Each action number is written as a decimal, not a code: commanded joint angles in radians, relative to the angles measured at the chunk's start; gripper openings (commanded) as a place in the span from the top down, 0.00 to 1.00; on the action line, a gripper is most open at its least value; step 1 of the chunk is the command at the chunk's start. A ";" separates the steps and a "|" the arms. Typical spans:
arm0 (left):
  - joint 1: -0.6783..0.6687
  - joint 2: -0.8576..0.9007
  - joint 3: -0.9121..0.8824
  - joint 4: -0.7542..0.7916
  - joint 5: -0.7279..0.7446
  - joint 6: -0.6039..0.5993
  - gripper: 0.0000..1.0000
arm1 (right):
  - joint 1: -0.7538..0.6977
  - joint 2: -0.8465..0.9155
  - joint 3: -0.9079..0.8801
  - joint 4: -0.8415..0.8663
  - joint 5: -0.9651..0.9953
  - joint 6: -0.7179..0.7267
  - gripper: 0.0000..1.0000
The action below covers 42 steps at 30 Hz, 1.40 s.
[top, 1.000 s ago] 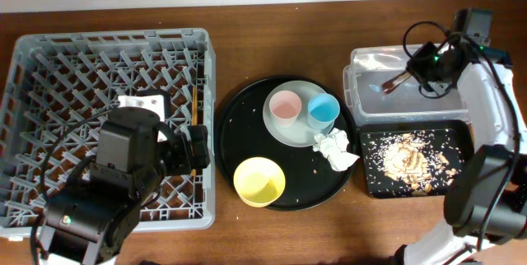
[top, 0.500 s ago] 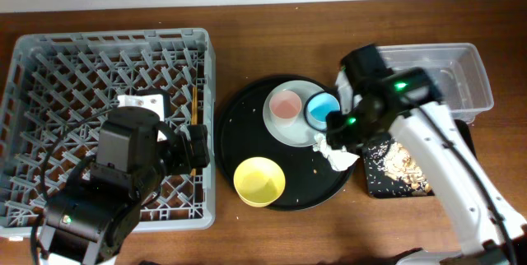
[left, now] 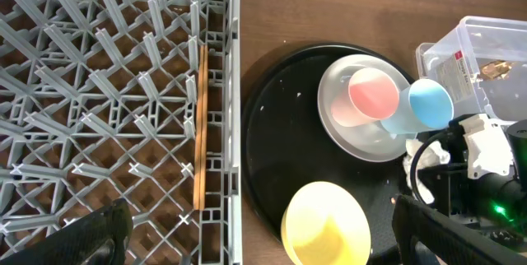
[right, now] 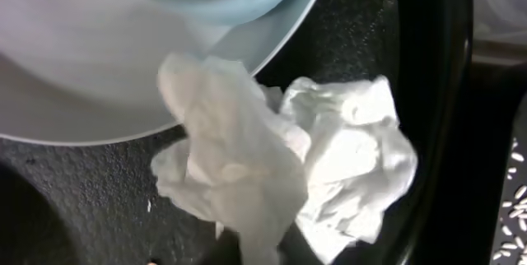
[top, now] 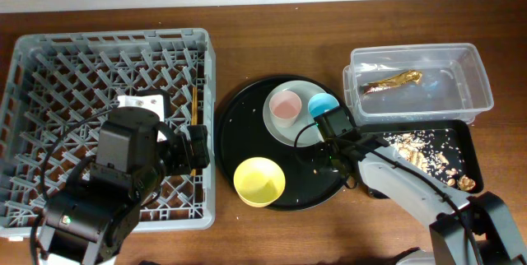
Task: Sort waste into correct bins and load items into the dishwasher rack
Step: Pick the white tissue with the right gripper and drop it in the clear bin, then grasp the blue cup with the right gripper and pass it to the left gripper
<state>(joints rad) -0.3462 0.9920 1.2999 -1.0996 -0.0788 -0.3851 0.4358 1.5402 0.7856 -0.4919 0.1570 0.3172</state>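
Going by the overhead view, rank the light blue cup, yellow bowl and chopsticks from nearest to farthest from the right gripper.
Measured from the right gripper:
1. Light blue cup, just above it in the image.
2. Yellow bowl, toward the lower left of the image.
3. Chopsticks, far to image left, in the dishwasher rack.

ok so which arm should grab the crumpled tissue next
Right. The right gripper hangs directly over the crumpled white tissue on the round black tray, and the tissue fills its wrist view. The left gripper sits over the dishwasher rack, across the tray from the tissue.
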 commanded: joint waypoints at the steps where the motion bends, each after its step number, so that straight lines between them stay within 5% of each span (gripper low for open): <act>1: 0.001 -0.003 0.006 0.002 -0.005 0.010 0.01 | 0.002 -0.029 0.058 -0.098 -0.042 -0.028 0.96; 5: 0.001 -0.003 0.006 0.002 -0.005 0.010 0.01 | 0.000 -0.216 0.405 -0.400 -0.006 -0.076 0.96; 9: 0.001 -0.003 0.006 0.002 -0.005 0.010 0.01 | -0.055 -0.239 0.441 -0.293 0.391 -0.073 0.96; 13: 0.001 -0.003 0.006 0.002 -0.005 0.010 0.01 | -0.309 0.009 0.441 -0.118 0.315 -0.073 0.95; 15: 0.001 -0.003 0.006 0.002 -0.005 0.010 0.01 | -0.376 0.076 0.441 -0.094 0.241 -0.073 0.40; 16: 0.001 -0.003 0.006 0.002 -0.005 0.010 0.01 | -0.401 0.064 0.455 -0.098 0.239 -0.074 0.01; 19: 0.001 -0.003 0.006 0.002 -0.005 0.010 0.01 | -0.389 -0.030 0.614 -0.332 0.139 -0.077 0.01; 20: 0.001 -0.003 0.006 0.002 -0.005 0.010 0.01 | -0.364 -0.077 0.716 -0.472 -0.043 -0.129 0.01; 21: 0.001 -0.003 0.006 0.002 -0.005 0.010 0.01 | -0.339 -0.105 0.763 -0.529 -0.171 -0.194 0.11; 23: 0.001 -0.003 0.006 0.002 -0.005 0.010 0.01 | -0.241 -0.153 0.779 -0.616 -0.239 -0.235 0.56; 24: 0.001 -0.003 0.006 0.002 -0.005 0.010 0.01 | -0.171 -0.148 0.763 -0.653 -0.239 -0.236 0.64; 27: 0.001 -0.003 0.006 0.002 -0.005 0.010 0.01 | -0.013 -0.071 0.672 -0.639 -0.156 -0.314 0.57; 31: 0.001 -0.003 0.006 0.002 -0.005 0.010 0.01 | -0.004 0.085 0.618 -0.526 -0.118 -0.314 0.58; 39: 0.001 -0.003 0.006 0.002 -0.005 0.010 0.01 | -0.004 0.315 0.618 -0.414 -0.099 -0.392 0.77; 42: 0.001 -0.003 0.006 0.002 -0.005 0.010 0.01 | -0.004 0.315 0.618 -0.415 -0.096 -0.392 0.77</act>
<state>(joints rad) -0.3462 0.9920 1.2999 -1.0992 -0.0784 -0.3847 0.4282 1.8469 1.4059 -0.9039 0.0444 -0.0719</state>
